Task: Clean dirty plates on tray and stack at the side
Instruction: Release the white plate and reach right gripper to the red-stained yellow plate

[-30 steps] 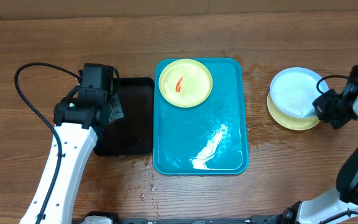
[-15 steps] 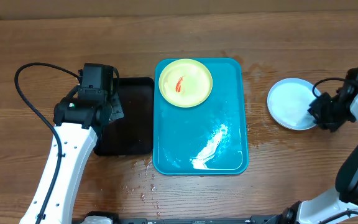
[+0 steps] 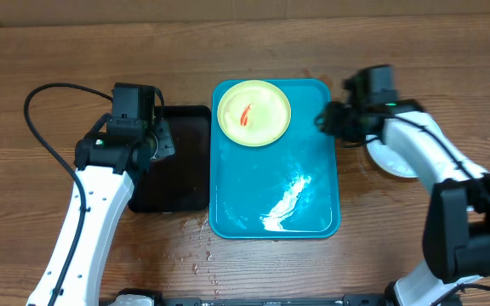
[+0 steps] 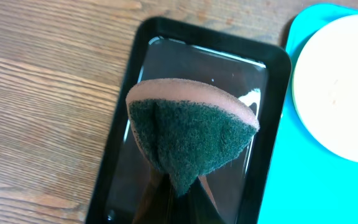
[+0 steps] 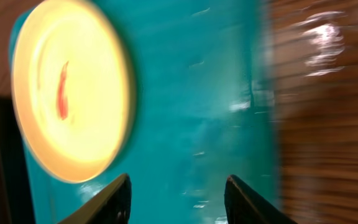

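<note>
White, rounded shells on left arm [image 3: 92, 204] and right arm [image 3: 424, 157], with blocky black joints between. Thin black cable [image 3: 26, 115] looping out beside the left one. Thinner dark line [image 3: 436, 143] along the right, probably another cable. Two dark tapered fingers [image 5: 114, 199] on right tool [image 5: 179, 202], blurred. Left tool [image 4: 179, 202] dark as well, barely seen.

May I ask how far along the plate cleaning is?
Done: a pale plate sits beside the tray. In hand: the left gripper holds a sponge; the right gripper hangs open over the tray. Left: the red-streaked yellow plate, not yet wiped or stacked.
</note>
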`<action>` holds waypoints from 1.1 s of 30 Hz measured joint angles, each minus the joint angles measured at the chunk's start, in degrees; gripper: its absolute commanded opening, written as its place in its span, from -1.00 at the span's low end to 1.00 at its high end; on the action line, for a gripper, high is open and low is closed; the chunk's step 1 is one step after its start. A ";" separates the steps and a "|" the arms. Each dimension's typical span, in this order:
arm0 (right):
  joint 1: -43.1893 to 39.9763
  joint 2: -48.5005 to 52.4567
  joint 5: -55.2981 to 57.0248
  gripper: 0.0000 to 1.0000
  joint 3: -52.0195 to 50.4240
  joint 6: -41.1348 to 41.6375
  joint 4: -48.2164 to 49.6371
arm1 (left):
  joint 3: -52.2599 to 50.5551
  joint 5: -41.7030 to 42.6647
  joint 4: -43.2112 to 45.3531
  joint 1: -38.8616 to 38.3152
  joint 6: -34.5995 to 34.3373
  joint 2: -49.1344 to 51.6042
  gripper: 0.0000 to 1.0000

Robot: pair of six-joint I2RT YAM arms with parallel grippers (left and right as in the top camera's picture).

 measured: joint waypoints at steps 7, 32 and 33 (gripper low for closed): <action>6.67 1.92 7.37 0.01 20.63 0.68 -13.33 | 0.00 1.18 0.92 0.00 0.13 5.75 -0.92; 8.09 19.85 9.31 -0.23 25.79 -0.17 -6.56 | 0.00 7.63 5.79 0.00 5.57 14.43 -0.92; 8.07 19.85 8.87 -0.24 25.27 -0.17 -6.56 | 0.00 7.61 5.90 0.00 5.57 14.43 -0.92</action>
